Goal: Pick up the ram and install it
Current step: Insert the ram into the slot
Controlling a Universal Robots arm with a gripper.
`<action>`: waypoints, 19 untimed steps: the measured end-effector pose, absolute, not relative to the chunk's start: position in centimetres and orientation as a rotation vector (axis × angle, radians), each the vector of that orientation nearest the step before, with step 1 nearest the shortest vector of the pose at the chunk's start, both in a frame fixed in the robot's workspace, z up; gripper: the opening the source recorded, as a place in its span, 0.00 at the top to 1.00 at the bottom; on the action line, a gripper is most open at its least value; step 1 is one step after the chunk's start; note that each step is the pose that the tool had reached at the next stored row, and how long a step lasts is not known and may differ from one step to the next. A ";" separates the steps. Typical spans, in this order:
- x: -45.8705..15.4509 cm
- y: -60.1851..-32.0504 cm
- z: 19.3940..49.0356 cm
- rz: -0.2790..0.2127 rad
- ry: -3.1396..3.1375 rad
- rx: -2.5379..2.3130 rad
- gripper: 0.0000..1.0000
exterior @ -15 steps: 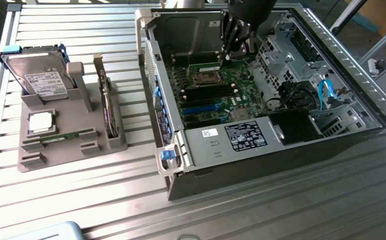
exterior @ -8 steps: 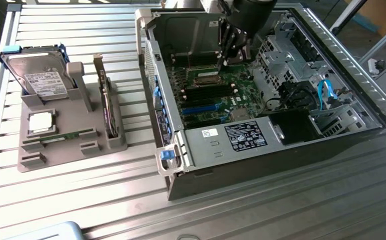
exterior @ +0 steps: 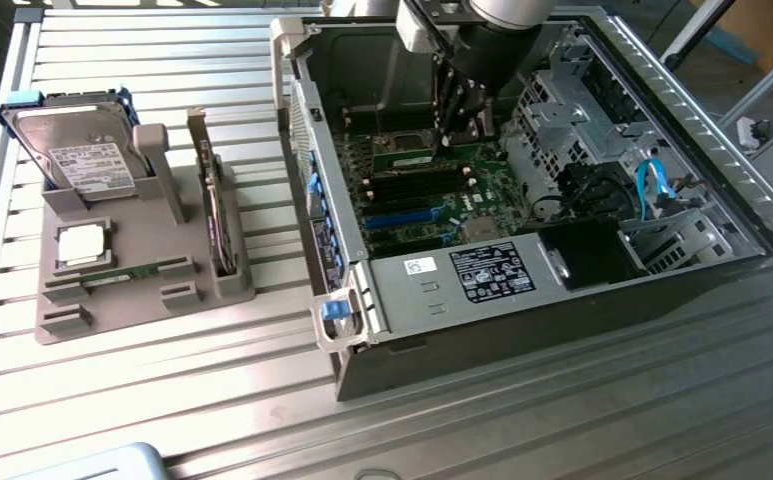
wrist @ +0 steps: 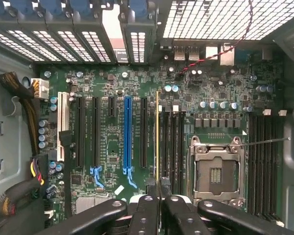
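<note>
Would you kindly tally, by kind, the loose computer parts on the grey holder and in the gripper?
Silver boxy hard drive: 1
Upright expansion card with metal bracket: 1
Square silver chip: 1
Thin green ram sticks: 2 (held ram in the gripper, spare stick on the grey holder)
Total: 5

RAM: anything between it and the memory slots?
Nothing visible. The gripper holds the ram edge-on over the black memory slots beside the CPU socket; those slots look empty.
</note>
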State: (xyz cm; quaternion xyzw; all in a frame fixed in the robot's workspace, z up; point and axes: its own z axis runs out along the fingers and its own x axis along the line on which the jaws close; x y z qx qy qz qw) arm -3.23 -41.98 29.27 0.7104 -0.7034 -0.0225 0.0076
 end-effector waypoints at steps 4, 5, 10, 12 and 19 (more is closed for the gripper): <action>-2.8 -42.0 29.2 -0.071 -2.199 2.221 0.88; -2.7 -42.0 29.2 -0.071 -2.199 2.221 0.88; -2.5 -42.0 29.2 -0.071 -2.199 2.221 0.88; -2.5 -42.0 29.1 -0.071 -2.200 2.221 0.88; -2.5 -42.0 28.3 -0.071 -2.199 2.221 0.88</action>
